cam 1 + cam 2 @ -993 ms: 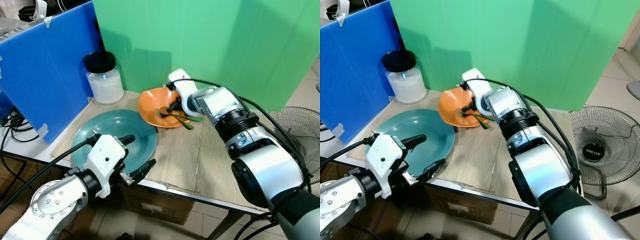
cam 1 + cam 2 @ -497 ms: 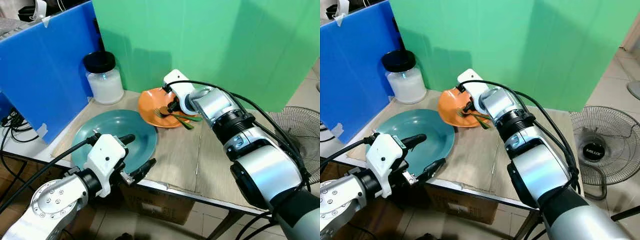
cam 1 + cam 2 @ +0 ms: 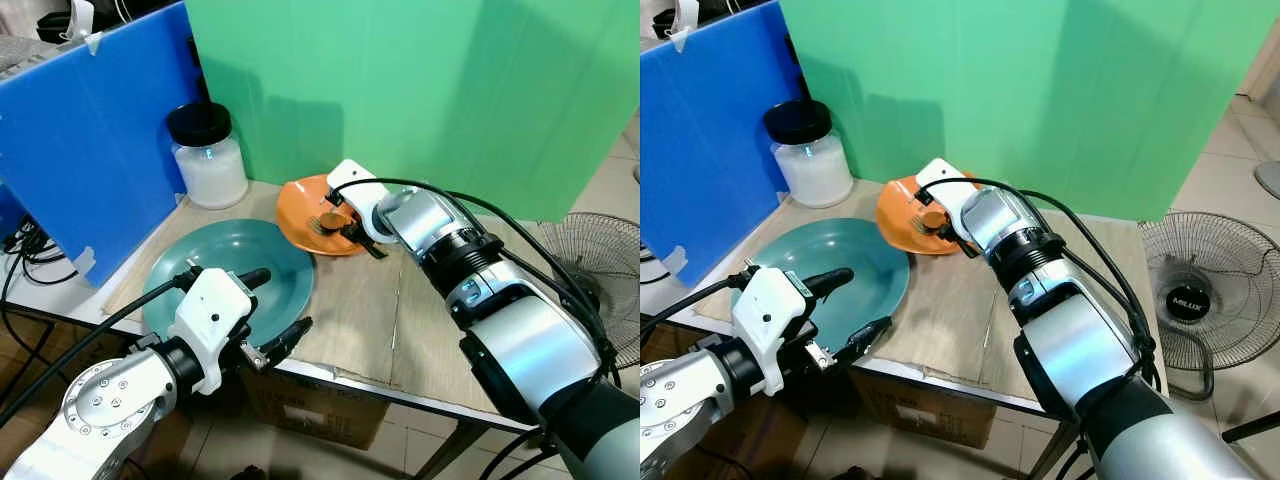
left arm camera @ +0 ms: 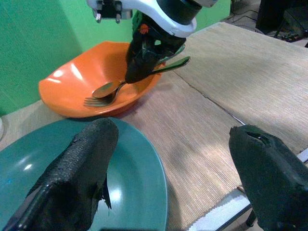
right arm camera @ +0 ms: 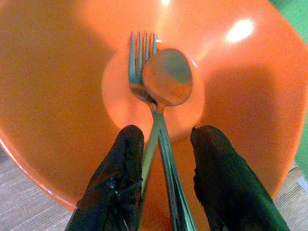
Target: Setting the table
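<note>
Over the glossy orange bowl [image 5: 57, 96] at the back of the desk [image 3: 350, 310], your right gripper [image 5: 161, 183] is reaching down with its jaws straddling the slim metal handles of the spoon [image 5: 166, 79] and fork [image 5: 139, 72], not clamped on them. Both are lying with their heads in the bowl's shallow round well. Your left gripper [image 4: 173, 178] is hovering with jaws wide apart over the near rim of the smooth round teal plate [image 3: 230, 260], which is lying on the wood-grain board beside the bowl.

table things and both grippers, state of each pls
orange bowl: upright, holding cutlery
fork: under the spoon
spoon: on the fork
teal plate: bare
jar: lid on
right gripper: open, straddling both handles
left gripper: open over the plate's edge
</note>
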Controlling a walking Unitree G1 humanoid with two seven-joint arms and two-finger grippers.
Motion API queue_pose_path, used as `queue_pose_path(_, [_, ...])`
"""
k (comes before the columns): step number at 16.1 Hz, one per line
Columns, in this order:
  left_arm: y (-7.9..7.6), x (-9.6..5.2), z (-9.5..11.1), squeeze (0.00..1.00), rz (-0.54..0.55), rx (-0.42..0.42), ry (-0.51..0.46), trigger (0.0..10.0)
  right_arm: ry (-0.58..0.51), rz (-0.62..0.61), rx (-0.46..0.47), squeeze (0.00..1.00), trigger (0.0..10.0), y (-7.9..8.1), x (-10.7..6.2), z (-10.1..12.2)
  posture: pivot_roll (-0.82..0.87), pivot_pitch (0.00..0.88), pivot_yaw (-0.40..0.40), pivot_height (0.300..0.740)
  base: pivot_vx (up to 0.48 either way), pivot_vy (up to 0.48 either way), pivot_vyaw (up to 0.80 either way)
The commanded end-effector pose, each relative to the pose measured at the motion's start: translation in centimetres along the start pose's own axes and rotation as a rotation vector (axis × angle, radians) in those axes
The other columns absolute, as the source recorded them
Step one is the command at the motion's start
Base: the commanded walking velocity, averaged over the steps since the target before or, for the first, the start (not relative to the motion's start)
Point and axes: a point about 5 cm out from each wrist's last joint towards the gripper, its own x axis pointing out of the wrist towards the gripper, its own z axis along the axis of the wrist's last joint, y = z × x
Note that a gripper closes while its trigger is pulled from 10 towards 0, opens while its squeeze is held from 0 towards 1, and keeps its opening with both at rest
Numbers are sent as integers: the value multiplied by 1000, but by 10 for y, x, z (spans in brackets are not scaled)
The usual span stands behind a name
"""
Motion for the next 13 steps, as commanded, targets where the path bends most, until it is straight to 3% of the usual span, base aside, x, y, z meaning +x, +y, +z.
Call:
queue_pose_path(1, [1,1,-1,0,0,9,3,10000,32,19,-6,0,4235,4,4,-7,-4,0,50,740,0,0,0])
queue_pose_path(2, [1,1,-1,0,0,9,3,10000,36,22,-7,0,3961,5,5,-8,-4,0,50,740,0,0,0])
queue_pose_path(3, [1,1,-1,0,1,8,3,10000,49,24,-16,0,1843,7,7,-10,-4,0,50,740,0,0,0])
queue_pose_path(5, [2,1,-1,0,3,8,3,10000,53,24,-19,0,0,8,8,-11,-2,0,47,740,0,0,0])
queue_pose_path(13, [2,1,-1,0,8,15,-1,10000,30,16,-22,0,0,5,5,-6,1,0,42,740,0,0,0])
